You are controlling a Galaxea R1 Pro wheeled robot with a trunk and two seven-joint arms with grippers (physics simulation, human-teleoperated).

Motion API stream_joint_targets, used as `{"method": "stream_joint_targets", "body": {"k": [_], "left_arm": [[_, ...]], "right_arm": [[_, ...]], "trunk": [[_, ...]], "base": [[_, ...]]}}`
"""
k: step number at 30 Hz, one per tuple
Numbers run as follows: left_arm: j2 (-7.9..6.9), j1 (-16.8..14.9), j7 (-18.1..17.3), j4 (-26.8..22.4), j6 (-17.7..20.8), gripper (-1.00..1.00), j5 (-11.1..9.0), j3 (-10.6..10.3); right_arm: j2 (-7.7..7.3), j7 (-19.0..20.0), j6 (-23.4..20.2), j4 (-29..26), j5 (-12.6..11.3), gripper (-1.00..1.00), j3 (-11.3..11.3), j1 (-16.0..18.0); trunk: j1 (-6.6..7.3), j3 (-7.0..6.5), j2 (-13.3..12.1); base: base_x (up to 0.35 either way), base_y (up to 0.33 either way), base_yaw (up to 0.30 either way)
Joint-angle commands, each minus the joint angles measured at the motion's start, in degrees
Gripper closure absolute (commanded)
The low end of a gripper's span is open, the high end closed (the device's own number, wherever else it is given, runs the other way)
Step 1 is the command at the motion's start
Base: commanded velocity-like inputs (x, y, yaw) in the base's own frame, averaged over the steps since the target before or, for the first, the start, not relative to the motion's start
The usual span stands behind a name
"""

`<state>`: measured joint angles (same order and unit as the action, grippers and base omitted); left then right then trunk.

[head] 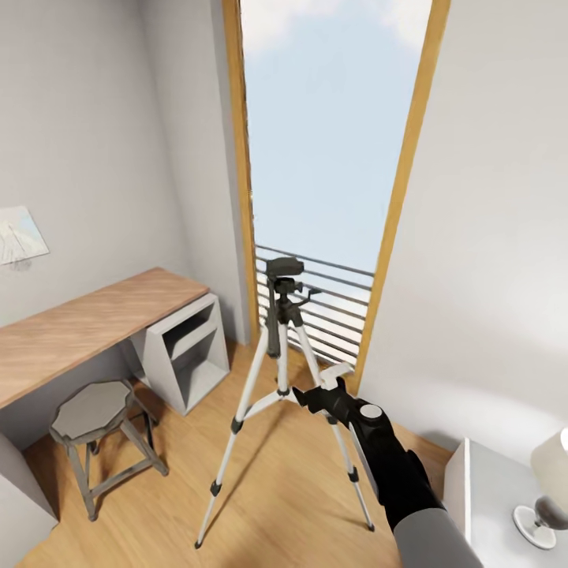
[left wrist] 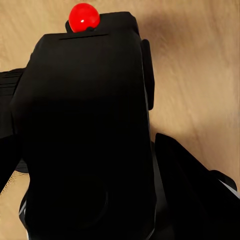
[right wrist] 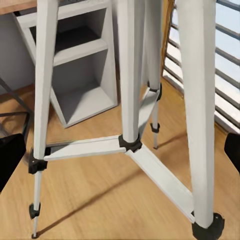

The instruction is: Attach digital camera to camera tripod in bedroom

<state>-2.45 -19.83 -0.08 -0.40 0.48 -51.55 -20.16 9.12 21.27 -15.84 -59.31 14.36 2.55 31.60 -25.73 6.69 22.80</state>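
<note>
- This is a room in a home, used as a small work corner or bedroom.
- A wooden desk [head: 79,331] stands along the white wall, with a grey shelf unit [head: 185,355] under its end.
- A grey stool [head: 99,430] stands in front of the desk.
- The floor [head: 276,505] is light wood.
- A tall window [head: 331,142] with a wooden frame shows blue sky, and a railing [head: 331,312] crosses its lower part.
- A lamp [head: 548,489] stands on a white side table [head: 489,505].
- A picture [head: 20,235] hangs on the wall.
</note>
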Motion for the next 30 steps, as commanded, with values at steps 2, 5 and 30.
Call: {"method": "stream_joint_targets", "body": {"k": [2, 5, 30], "left_arm": [[-0.01, 0.0, 0.0, 0.0, 0.1, 1.00, -0.4, -0.5], [-0.01, 0.0, 0.0, 0.0, 0.1, 1.00, -0.4, -0.5], [-0.08, 0.0, 0.0, -0.5, 0.1, 1.00, -0.5, -0.4]], "right_arm": [[0.03, 0.3, -0.2, -0.1, 0.5, -1.00, -0.1, 0.0], [-0.07, 0.2, -0.2, -0.2, 0.4, -1.00, -0.1, 0.0], [-0.55, -4.2, -0.2, -0.8, 0.6, -1.00, -3.9, 0.0]], "trunk": [[-0.06, 0.12, 0.1], [-0.06, 0.12, 0.1], [-0.06, 0.12, 0.1]], "base": [[0.193, 0.136, 0.000], [0.091, 0.063, 0.000], [0.050, 0.005, 0.000]]}}
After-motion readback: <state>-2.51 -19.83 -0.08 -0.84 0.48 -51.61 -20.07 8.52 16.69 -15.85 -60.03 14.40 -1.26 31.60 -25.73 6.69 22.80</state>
